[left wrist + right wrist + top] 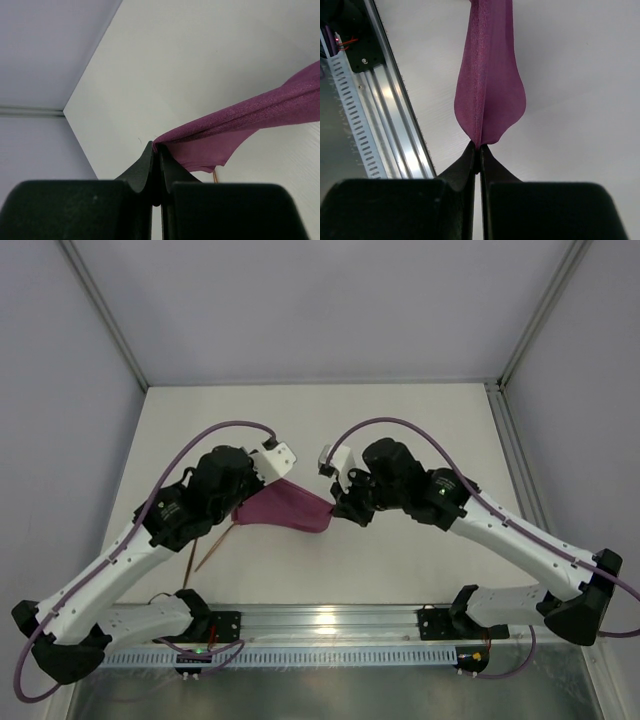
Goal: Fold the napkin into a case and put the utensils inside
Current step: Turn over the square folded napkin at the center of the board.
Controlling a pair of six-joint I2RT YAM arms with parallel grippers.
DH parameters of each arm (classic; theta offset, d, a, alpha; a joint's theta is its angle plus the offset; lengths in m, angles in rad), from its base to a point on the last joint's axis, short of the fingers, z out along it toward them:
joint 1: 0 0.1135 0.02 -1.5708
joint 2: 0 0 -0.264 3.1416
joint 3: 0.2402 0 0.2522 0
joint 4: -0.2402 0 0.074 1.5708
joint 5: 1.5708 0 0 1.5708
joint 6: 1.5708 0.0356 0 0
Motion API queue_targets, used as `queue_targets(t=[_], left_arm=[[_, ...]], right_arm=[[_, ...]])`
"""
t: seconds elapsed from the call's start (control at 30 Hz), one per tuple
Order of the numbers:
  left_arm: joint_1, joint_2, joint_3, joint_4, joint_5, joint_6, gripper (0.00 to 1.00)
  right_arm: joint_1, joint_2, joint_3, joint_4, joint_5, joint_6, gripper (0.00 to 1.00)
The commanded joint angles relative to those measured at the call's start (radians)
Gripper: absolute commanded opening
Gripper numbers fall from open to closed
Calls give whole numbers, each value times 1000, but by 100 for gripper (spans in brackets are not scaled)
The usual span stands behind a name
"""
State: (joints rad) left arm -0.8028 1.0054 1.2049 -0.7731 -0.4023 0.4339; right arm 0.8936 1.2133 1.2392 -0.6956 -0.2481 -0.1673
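The plum-purple napkin (285,508) hangs stretched between both grippers above the table, sagging in the middle. My left gripper (243,512) is shut on its left end; in the left wrist view (156,147) the cloth (250,117) runs off to the right from the pinched tips. My right gripper (333,508) is shut on the other end, and in the right wrist view (480,148) the folded cloth (490,85) rises straight up from the tips. Thin copper utensils (203,550) lie on the table under the left arm, mostly hidden; a sliver of one utensil (215,176) shows below the cloth.
The white table (320,430) is enclosed by pale walls on three sides. An aluminium rail (330,622) with the arm bases runs along the near edge; the same rail (385,115) shows at the left of the right wrist view.
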Motion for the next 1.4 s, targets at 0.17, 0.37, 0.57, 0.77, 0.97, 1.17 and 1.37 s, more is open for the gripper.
queue_targets(t=[0.17, 0.37, 0.57, 0.77, 0.97, 1.17, 1.37], left_arm=[[126, -25, -90, 155, -141, 101, 0], [235, -33, -114, 262, -167, 143, 0], [264, -5, -122, 359, -170, 195, 0], [266, 155, -87, 460, -96, 215, 0], [264, 387, 40, 540, 39, 172, 0], [254, 700, 299, 500, 164, 95, 0], [177, 990, 484, 425, 177, 92, 0]], right_arm=[[22, 104, 45, 211, -241, 253, 3], [67, 225, 49, 399, -275, 434, 3], [70, 239, 13, 458, -295, 512, 3], [-8, 178, -165, 544, -336, 598, 3], [-198, 132, -355, 654, -436, 683, 3], [-376, 58, -518, 642, -479, 660, 3], [-530, 68, -725, 754, -500, 696, 3]])
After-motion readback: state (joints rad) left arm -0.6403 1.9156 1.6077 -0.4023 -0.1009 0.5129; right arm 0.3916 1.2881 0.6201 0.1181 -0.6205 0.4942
